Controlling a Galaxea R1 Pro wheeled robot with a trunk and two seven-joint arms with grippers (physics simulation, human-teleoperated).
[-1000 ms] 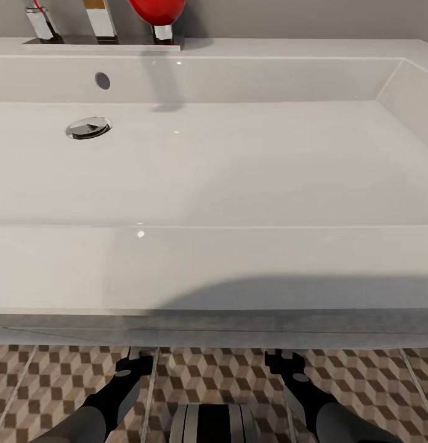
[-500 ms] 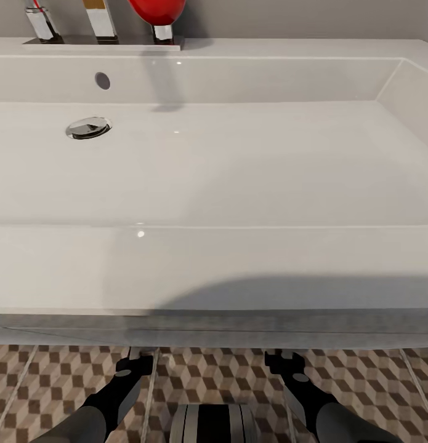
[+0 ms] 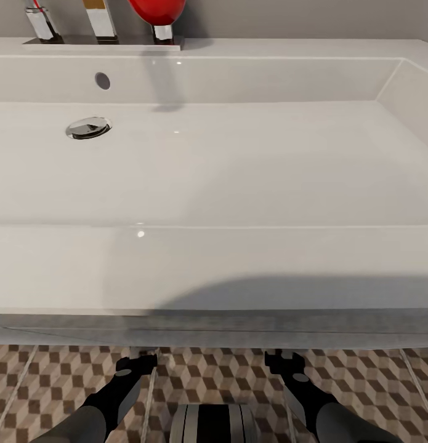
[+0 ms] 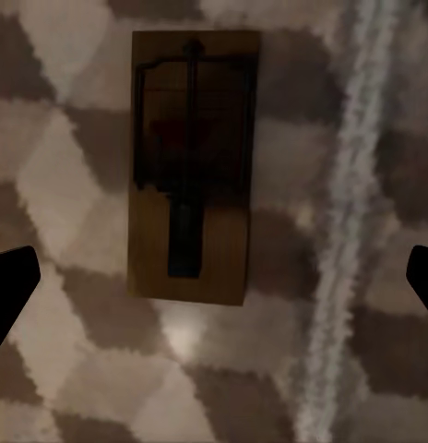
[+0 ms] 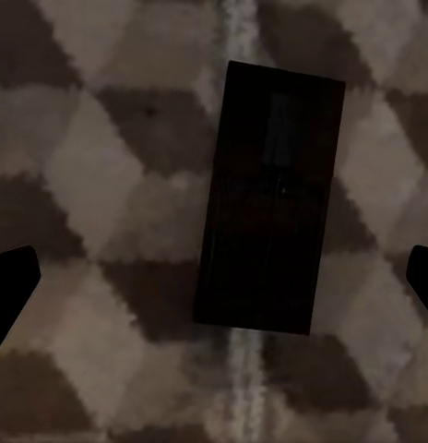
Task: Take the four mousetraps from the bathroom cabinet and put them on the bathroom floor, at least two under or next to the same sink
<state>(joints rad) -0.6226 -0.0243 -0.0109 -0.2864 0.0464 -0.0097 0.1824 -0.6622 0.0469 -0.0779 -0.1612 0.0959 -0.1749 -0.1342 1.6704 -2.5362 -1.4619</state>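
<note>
I'm looking down over the white sink (image 3: 238,264); my left gripper (image 3: 137,362) and right gripper (image 3: 281,359) are hanging at its front edge, over the bathroom floor (image 3: 53,381); both are standing spread wide, gripping nothing; one mousetrap (image 4: 191,166) is lying flat on the tiles beneath the left fingers; another mousetrap (image 5: 269,198) is lying in shadow across a grout line beneath the right.
</note>
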